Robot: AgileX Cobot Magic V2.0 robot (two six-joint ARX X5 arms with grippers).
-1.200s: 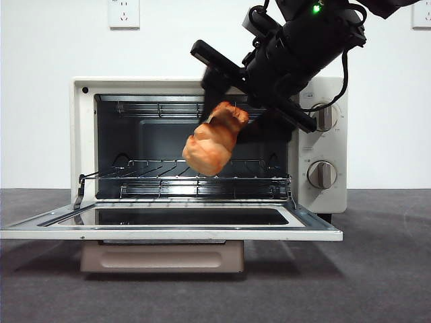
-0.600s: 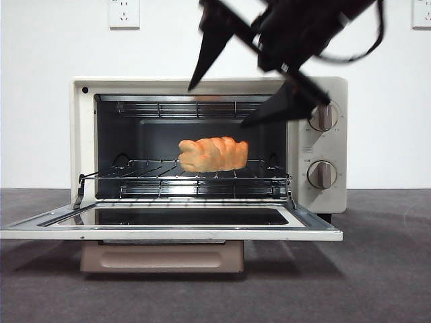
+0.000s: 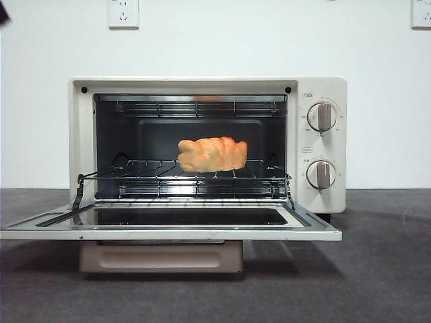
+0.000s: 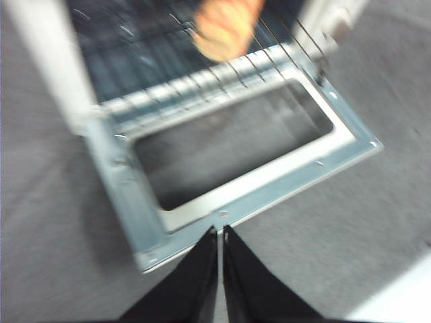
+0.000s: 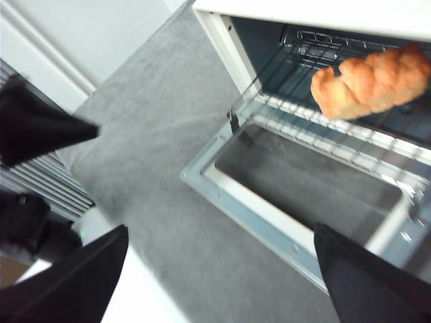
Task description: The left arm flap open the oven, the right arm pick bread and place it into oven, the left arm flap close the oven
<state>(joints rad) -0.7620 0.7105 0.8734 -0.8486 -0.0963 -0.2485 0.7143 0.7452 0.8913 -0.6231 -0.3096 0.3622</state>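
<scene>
1. Bread [image 3: 212,154] lies on the wire rack [image 3: 182,180] inside the oven [image 3: 324,145]; door [image 3: 168,225] flapped down flat.
2. Left claw [image 4: 220,232] together, near the door's edge.
3. Right claw [image 5: 219,269] apart, empty, above the counter [image 5: 148,134].

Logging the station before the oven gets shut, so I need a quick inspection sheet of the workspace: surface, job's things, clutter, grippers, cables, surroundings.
Surface: dark grey table, matte.
Job's things: cream oven with its door folded down flat; bread lying lengthwise on the wire rack inside.
Clutter: nothing seen.
Grippers: left gripper shut, empty, above the table in front of the open door's edge; right gripper open, empty, drawn back from the oven.
Cables: nothing seen.
Surroundings: white wall behind, with wall sockets above the oven.
</scene>
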